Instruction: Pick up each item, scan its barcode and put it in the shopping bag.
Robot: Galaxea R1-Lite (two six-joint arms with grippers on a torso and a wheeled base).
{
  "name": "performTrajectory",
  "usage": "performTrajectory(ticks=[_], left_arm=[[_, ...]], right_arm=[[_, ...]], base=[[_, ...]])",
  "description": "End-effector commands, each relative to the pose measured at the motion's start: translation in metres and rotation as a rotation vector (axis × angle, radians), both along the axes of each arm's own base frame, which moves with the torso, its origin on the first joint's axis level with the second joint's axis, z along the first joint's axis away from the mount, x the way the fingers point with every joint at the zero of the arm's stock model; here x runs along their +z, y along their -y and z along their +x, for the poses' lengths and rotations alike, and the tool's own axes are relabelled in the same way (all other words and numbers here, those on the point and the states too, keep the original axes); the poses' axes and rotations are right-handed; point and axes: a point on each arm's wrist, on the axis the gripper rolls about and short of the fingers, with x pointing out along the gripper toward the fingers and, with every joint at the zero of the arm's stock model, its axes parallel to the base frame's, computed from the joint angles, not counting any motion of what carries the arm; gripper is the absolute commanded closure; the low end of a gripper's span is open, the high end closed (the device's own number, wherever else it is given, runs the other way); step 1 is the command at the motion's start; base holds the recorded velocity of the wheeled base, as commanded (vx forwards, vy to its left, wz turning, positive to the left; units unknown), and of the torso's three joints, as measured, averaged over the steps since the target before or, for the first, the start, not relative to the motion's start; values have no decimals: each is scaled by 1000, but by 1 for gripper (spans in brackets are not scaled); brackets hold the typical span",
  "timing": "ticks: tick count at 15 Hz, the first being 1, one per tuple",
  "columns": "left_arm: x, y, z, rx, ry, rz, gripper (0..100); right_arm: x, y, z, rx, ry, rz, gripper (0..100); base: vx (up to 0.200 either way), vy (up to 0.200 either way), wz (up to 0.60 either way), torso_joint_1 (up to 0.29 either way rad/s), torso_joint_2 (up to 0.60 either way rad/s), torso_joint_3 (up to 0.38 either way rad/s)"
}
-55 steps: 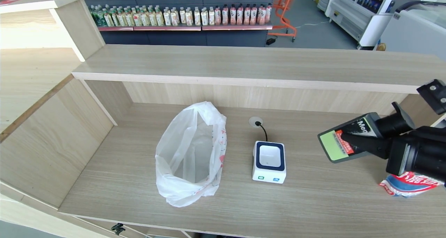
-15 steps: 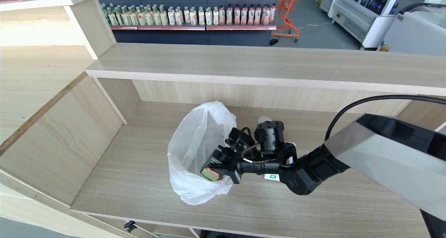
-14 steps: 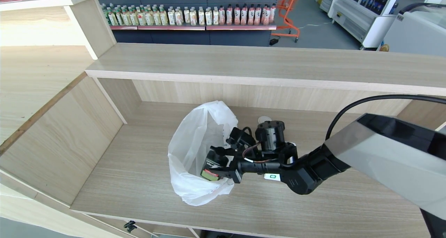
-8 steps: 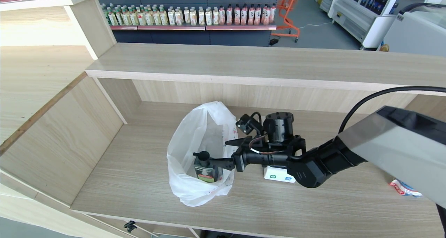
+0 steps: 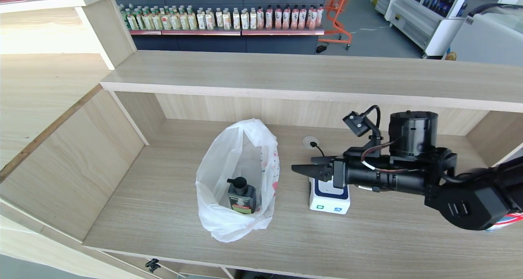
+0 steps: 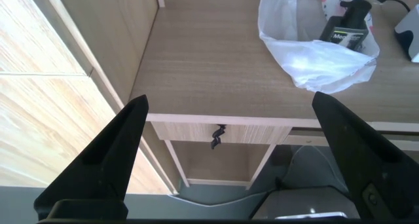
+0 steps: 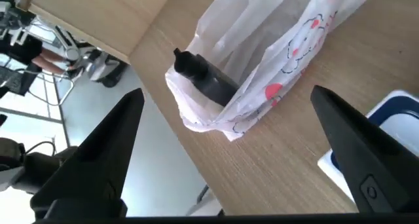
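A dark pump bottle (image 5: 242,195) stands upright inside the white plastic shopping bag (image 5: 229,156) on the counter. The left wrist view has the bottle (image 6: 347,31) and bag (image 6: 308,54) too; the right wrist view shows the bottle (image 7: 209,80) in the bag (image 7: 275,47). My right gripper (image 5: 304,165) hovers open and empty above the white and blue barcode scanner (image 5: 329,196), to the right of the bag. Its fingers (image 7: 98,165) are spread wide. My left gripper (image 6: 230,101) hangs open and empty off the counter's front left edge.
A red, white and blue snack packet (image 5: 506,221) lies at the counter's right end, mostly hidden under my right arm. The scanner's cable runs to a hole (image 5: 310,141) in the counter. A raised ledge (image 5: 286,72) borders the back, and a side wall (image 5: 69,164) closes the left.
My right gripper carried the bottle to the bag, let it go inside, opened, and drew back to the right over the scanner. The bottle now stands in the bag.
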Motion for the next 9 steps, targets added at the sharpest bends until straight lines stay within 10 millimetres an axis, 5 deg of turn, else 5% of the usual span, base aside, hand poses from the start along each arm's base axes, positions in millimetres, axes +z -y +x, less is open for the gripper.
performTrajectory(ticks=[1,5,9], left_arm=[[0,0,0,0,-1,0,0],[0,0,0,0,0,0,0],[0,0,0,0,-1,0,0]], right_arm=[[42,70,-80,-168,94,49,0],[27,143,-123,-668,105,-385,0],[24,151,-154,-779,126,-384,0]], base=[[0,0,0,0,0,0],[0,0,0,0,0,0],[0,0,0,0,0,0]])
